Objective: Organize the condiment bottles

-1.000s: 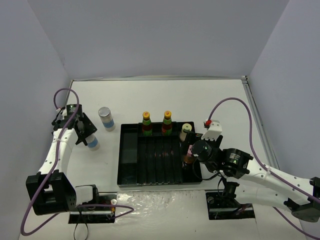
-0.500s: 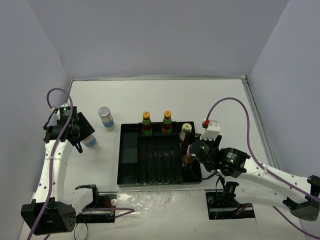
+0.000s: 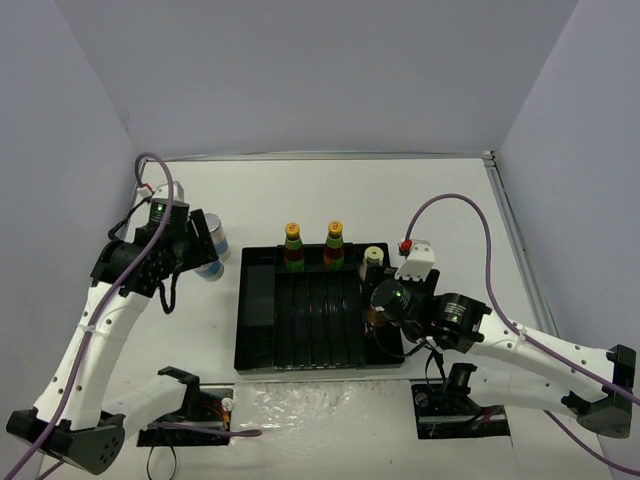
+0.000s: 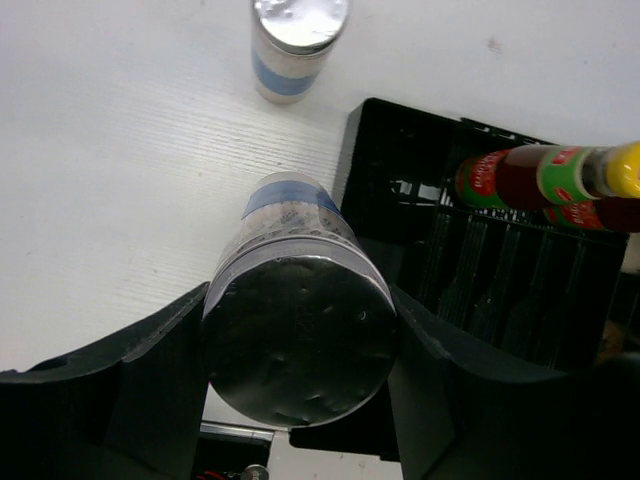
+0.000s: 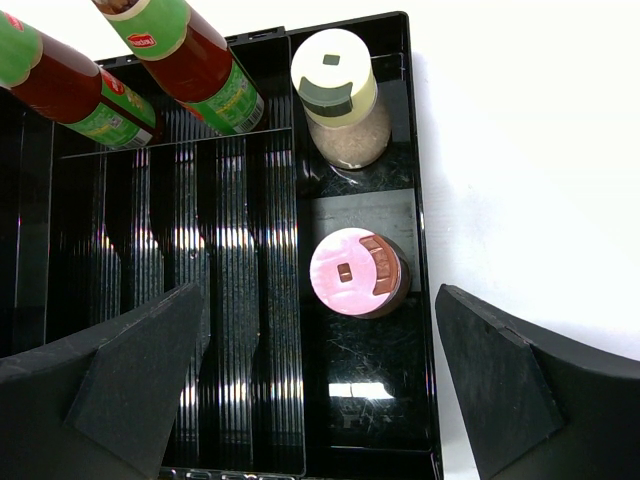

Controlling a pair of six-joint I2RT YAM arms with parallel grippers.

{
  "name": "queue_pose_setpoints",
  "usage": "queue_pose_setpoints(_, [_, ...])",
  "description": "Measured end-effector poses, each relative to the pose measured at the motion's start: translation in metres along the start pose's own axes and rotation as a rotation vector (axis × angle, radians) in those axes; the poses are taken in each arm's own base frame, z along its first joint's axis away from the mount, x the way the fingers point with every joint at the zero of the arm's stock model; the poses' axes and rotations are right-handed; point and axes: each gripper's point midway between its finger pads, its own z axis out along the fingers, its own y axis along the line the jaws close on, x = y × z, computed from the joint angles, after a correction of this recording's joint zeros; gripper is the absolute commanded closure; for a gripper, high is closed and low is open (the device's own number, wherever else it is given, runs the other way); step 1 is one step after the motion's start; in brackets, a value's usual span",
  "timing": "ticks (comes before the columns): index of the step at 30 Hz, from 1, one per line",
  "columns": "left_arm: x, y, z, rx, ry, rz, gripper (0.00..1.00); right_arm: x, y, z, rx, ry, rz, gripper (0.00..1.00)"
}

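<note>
My left gripper [image 3: 200,260] [image 4: 298,370] is shut on a clear silver-lidded, blue-labelled shaker [image 4: 295,300] and holds it above the table, left of the black tray [image 3: 258,305]. The second shaker [image 3: 213,238] [image 4: 296,45] stands on the table just beyond it. Two green-necked, orange-capped bottles [image 3: 292,248] [image 3: 334,246] stand at the tray's back edge. The yellow-green-capped bottle [image 5: 335,85] and the pink-capped bottle [image 5: 352,275] stand in the tray's right compartments. My right gripper [image 3: 385,300] [image 5: 315,390] is open and empty, above the pink-capped bottle.
The tray [image 5: 250,300] has long ribbed slots in the middle and a bare compartment on its left side [image 4: 400,200]. Grey walls close the table on three sides. Bare white table lies to the tray's right [image 5: 520,150].
My left arm has lifted the shaker and carried it right, toward the second shaker and the tray. My right gripper has stayed in place over the tray.
</note>
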Motion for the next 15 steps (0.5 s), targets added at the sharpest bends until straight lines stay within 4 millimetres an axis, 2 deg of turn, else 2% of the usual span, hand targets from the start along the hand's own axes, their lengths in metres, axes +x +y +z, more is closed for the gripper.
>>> queue_pose_setpoints(5, [-0.002, -0.039, 0.000, 0.046, 0.003, 0.115, 1.00, 0.000, 0.000, 0.000, -0.001, 0.000, 0.001, 0.02])
queue_pose_setpoints(8, [0.004, -0.053, 0.016, 0.043, 0.035, 0.157, 1.00, -0.003, 0.002, -0.001, -0.005, -0.004, 0.004, 0.02])
queue_pose_setpoints(15, [0.012, -0.071, 0.059, 0.009, 0.096, 0.206, 1.00, -0.005, 0.002, -0.003, -0.011, -0.007, 0.008, 0.02])
